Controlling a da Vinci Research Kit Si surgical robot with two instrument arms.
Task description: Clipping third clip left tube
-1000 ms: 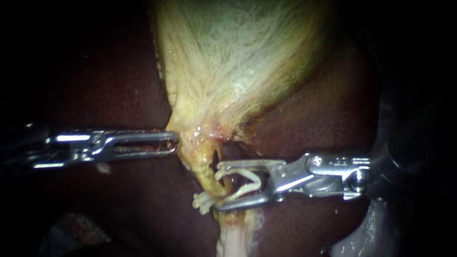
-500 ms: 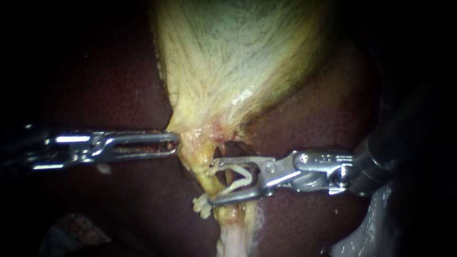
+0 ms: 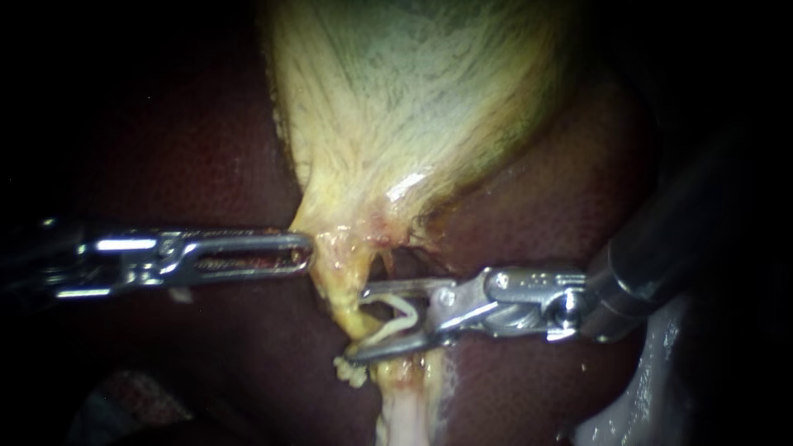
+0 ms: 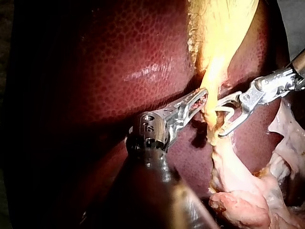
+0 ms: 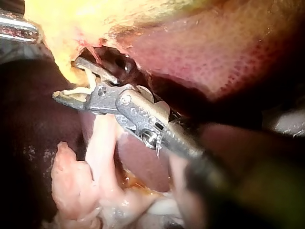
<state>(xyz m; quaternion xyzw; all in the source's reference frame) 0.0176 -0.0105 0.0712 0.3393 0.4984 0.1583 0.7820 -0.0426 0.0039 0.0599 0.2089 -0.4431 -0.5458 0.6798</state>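
My right instrument comes in from the right with a white clip held between its jaws. The jaws straddle the thin yellow tube that runs down from the gallbladder, and a wide gap remains between them. Just below them another white clip sits on the same tube. My left instrument has its jaws shut on the gallbladder's lower edge and holds it to the left. The left wrist view shows the left instrument at the yellow tissue, facing the right instrument. The right wrist view shows the right instrument with the clip.
Dark red liver surrounds the gallbladder on both sides. Pale loose tissue hangs below the clipped tube. A dark opening lies behind the tube, just above the right instrument's upper jaw. More pale tissue lies at the lower right.
My right instrument has slid left over the tube, and its jaws have stayed open, the clip still an open V. The left instrument has held still.
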